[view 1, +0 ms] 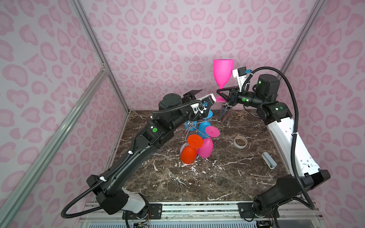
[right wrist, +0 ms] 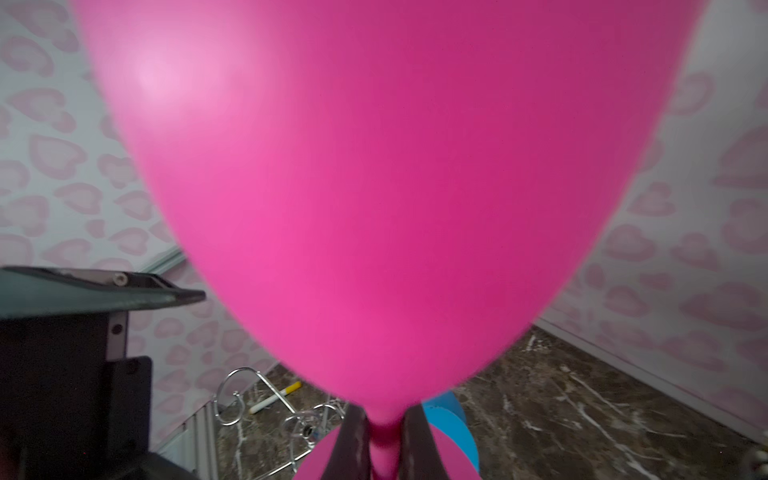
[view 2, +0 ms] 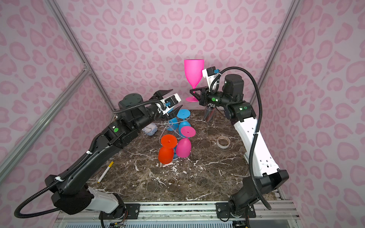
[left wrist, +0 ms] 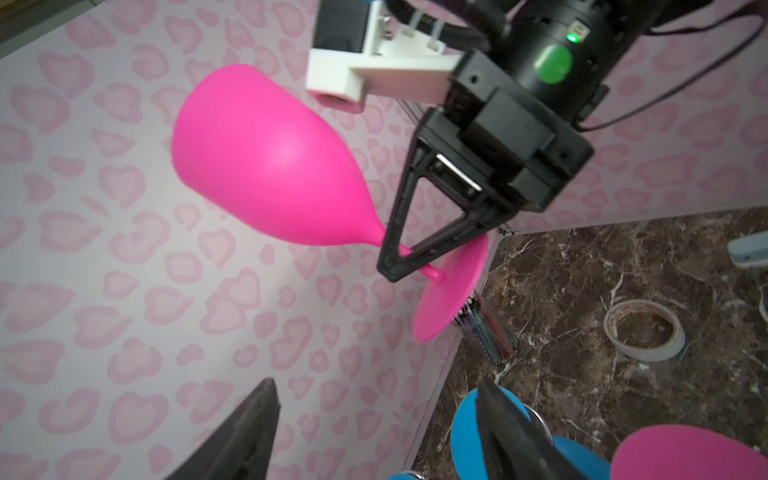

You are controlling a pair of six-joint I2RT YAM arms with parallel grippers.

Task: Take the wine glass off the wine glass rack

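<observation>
Pink and matte, the wine glass (view 1: pixel 223 73) looks like moulded plastic rather than real glass. I would judge it light, stiff and unlikely to shatter, though its smooth surface could slide in a grip.

It is off the rack (view 2: pixel 166 124) and held upright in the air at the far side, right of centre, above the cup of pencils (view 1: pixel 224 113). The right gripper (view 1: pixel 220 91) pinches its thin stem. In the right wrist view the two dark fingers (right wrist: pixel 357 444) press the stem from either side just under the bowl, with the round foot below them.

That seems the best place to hold it. The bowl flares above the fingers and the foot spreads below, so the glass cannot slip far either way. The bowl is wide and rounded, a poor fit for narrow jaws. With the bowl's weight above the pinch, the glass may swing about the stem if moved sharply.

The left gripper (left wrist: pixel 380 432) is spread wide and holds nothing. It sits just left of the glass's foot, apart from it and over the rack's far side.

Blue, pink and orange glasses (view 2: pixel 167 148) hang upside down on the rack at mid-table.
</observation>
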